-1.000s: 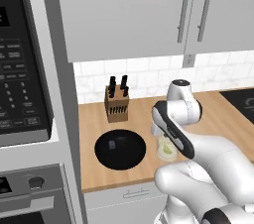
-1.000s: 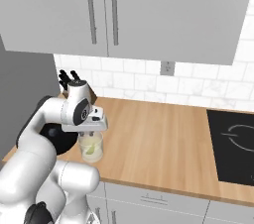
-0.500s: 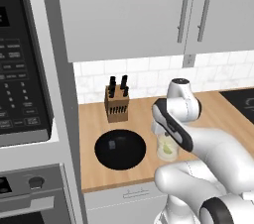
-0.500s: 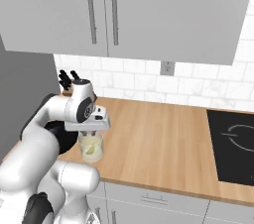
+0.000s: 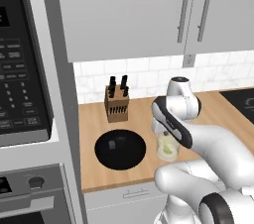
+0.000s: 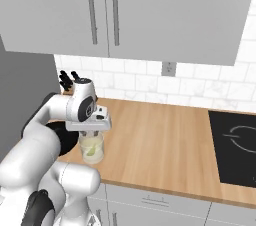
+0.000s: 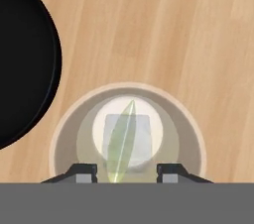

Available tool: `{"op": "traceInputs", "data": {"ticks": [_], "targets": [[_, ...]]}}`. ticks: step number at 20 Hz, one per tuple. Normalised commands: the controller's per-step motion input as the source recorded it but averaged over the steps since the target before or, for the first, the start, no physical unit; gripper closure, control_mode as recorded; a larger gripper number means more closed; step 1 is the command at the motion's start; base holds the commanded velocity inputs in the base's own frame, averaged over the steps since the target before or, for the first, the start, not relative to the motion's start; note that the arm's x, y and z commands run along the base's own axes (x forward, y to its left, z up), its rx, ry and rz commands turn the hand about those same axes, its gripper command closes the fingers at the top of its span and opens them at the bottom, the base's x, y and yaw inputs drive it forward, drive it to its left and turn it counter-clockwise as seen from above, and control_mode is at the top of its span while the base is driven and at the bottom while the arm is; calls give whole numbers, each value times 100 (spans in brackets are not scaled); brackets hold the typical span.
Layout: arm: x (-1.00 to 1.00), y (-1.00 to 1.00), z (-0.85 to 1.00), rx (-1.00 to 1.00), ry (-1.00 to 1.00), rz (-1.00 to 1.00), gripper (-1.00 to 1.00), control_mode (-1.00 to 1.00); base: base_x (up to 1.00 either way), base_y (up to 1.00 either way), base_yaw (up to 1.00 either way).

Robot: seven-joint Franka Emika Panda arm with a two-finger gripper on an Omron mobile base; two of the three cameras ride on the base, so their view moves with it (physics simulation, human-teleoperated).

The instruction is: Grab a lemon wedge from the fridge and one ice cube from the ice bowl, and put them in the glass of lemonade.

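In the hand view I look straight down into the glass of lemonade (image 7: pixel 193 124). A pale yellow-green lemon wedge (image 7: pixel 121 143) lies in it across a greyish ice cube (image 7: pixel 143 129). My gripper (image 7: pixel 127 171) hangs just over the rim, open, with nothing held between its fingertips (image 7: pixel 84 171). The glass (image 5: pixel 167 149) (image 6: pixel 91 148) stands on the wooden counter right of the black ice bowl (image 5: pixel 133 152) (image 7: pixel 25 59), which holds a small ice cube (image 5: pixel 112 144). From the right base view the gripper (image 6: pixel 91 134) sits directly above the glass. The fridge is out of view.
A wooden knife block (image 5: pixel 117 108) stands behind the bowl against the tiled wall. The black oven stack (image 5: pixel 25 94) walls off the left side. A black cooktop (image 6: pixel 235 147) lies at the counter's right end. Grey wall cabinets (image 6: pixel 115 10) hang overhead.
The hand has stayed over the glass, shifting only slightly. The bowl, glass and knife block have not moved.
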Motion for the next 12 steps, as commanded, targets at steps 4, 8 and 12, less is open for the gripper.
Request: {"op": "traceInputs", "data": {"ticks": [4,8,12], "targets": [[0,0,0,0,0,0,-100,-100,0,0,0],[-3,1,0,0,0,0,-100,-100,0,0,0],[-29,0,45,0,0,0,-100,-100,0,0,0]]}}
